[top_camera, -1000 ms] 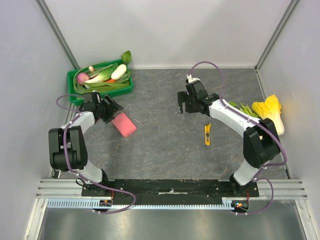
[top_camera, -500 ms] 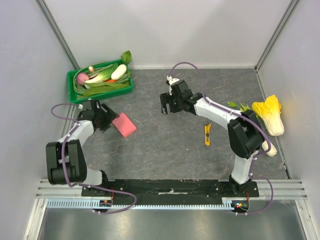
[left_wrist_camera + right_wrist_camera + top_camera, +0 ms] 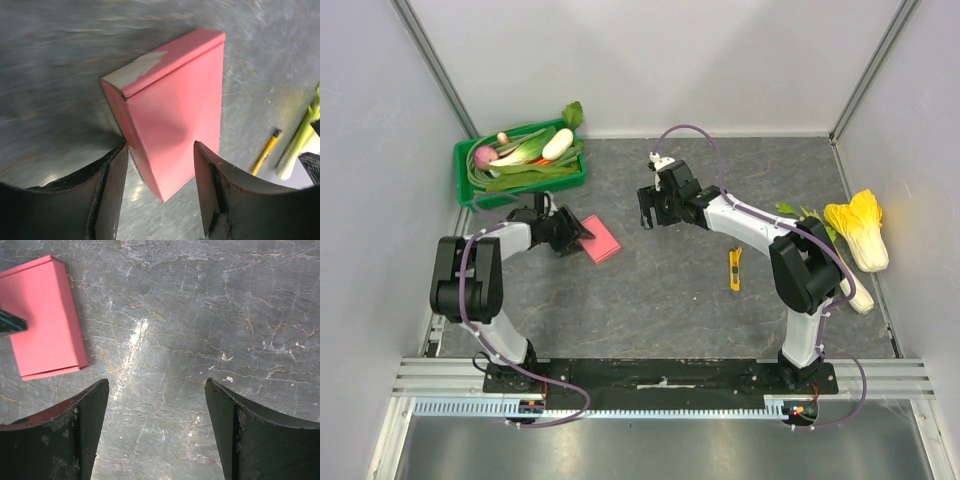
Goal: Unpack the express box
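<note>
Two sets of jaws, both apart. On the left gripper [image 3: 160,150] they stand half-open astride the near corner of the box [image 3: 175,100], one finger [image 3: 112,170] against its edge. Those of the right gripper [image 3: 155,425] are wide, empty, over the table [image 3: 210,315]. Box: flat pink-red card, rectangular, pale scuffed end flap, lying left of centre on grey veined stone-look top.

Two end effectors are showing: the left end effector [image 3: 575,232] and the right end effector [image 3: 648,212]. One pink box [image 3: 601,241], one yellow cutter [image 3: 735,268] and one pale cabbage [image 3: 860,230] are lying on the surface [image 3: 660,300]. One green crate [image 3: 520,186] is holding several vegetables, too jumbled for counting.
</note>
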Robot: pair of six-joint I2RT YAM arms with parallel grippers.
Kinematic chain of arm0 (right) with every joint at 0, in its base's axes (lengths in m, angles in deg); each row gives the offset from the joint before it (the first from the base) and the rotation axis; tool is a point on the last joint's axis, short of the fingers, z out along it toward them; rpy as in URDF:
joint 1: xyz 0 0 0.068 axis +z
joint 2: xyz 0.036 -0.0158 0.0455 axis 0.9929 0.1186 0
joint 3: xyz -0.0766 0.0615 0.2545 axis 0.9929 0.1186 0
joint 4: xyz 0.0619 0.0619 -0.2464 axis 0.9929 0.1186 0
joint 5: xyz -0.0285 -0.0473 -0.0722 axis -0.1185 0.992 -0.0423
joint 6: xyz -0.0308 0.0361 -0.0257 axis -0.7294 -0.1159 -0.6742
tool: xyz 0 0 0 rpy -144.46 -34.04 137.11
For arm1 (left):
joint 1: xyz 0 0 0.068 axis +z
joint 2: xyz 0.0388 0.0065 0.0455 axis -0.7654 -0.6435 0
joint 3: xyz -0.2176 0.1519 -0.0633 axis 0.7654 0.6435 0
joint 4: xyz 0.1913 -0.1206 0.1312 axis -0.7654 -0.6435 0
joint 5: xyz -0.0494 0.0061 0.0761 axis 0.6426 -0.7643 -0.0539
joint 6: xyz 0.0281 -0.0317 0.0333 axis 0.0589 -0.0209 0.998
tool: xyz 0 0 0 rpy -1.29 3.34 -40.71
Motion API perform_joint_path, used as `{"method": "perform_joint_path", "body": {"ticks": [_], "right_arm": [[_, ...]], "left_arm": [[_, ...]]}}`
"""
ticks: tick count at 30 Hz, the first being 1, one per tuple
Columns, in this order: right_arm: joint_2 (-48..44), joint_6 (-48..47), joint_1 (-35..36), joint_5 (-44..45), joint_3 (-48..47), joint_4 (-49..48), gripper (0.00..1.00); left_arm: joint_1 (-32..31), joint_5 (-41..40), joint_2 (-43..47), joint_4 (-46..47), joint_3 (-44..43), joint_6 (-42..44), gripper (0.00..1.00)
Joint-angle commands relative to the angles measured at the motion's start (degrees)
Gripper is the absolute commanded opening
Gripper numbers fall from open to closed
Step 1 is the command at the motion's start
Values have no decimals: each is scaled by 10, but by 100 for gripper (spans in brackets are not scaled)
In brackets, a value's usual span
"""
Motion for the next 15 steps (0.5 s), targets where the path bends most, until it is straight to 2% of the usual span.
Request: {"method": "perform_joint_path", "body": {"ticks": [1, 5, 10, 15], "right_arm": [[5, 6, -1, 31, -15, -6, 84], [19, 14, -1, 31, -18, -6, 82], [58, 6, -1, 5, -44, -8, 75], [105, -18, -1, -30, -91, -16, 75]], "left_arm": [[-48, 75, -44, 33, -67, 32, 61], [-70, 121, -88, 51, -106, 32, 61], [-83, 140, -123, 42, -152, 43, 61], [-82, 59, -95, 1, -147, 58, 64]]}}
